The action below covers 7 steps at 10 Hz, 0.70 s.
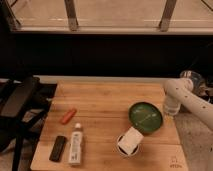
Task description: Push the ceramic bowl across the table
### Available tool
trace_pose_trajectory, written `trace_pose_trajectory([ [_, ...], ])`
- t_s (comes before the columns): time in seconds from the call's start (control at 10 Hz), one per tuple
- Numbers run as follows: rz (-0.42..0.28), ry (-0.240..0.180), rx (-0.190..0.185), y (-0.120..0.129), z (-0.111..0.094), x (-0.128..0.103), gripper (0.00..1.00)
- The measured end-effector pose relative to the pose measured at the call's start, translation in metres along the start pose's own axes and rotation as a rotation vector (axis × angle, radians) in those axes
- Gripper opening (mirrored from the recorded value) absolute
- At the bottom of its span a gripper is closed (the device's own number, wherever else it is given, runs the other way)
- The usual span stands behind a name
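The green ceramic bowl [146, 117] sits on the right part of the light wooden table [100, 100]. It is glossy, with a darker rim. My gripper [171, 109] is at the end of the white arm that comes in from the right. It hangs low at the table's right edge, right against the bowl's right rim. The bowl's near-left rim is partly covered by the white card of a small dark cup [130, 142].
An orange object [68, 115], a white bottle [76, 145] and a black flat object [58, 148] lie on the table's left part. A black chair [20, 100] stands left of the table. A logo mark [174, 162] is at the near right corner.
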Motion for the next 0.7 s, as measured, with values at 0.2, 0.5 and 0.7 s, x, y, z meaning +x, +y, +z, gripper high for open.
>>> trace_pose_trajectory([
  [0.2, -0.017, 0.000, -0.001, -0.002, 0.000, -0.014, 0.01],
  [0.5, -0.045, 0.016, -0.008, -0.004, -0.001, -0.024, 0.01],
  [0.7, -0.065, 0.023, -0.011, -0.005, -0.005, -0.047, 0.01],
])
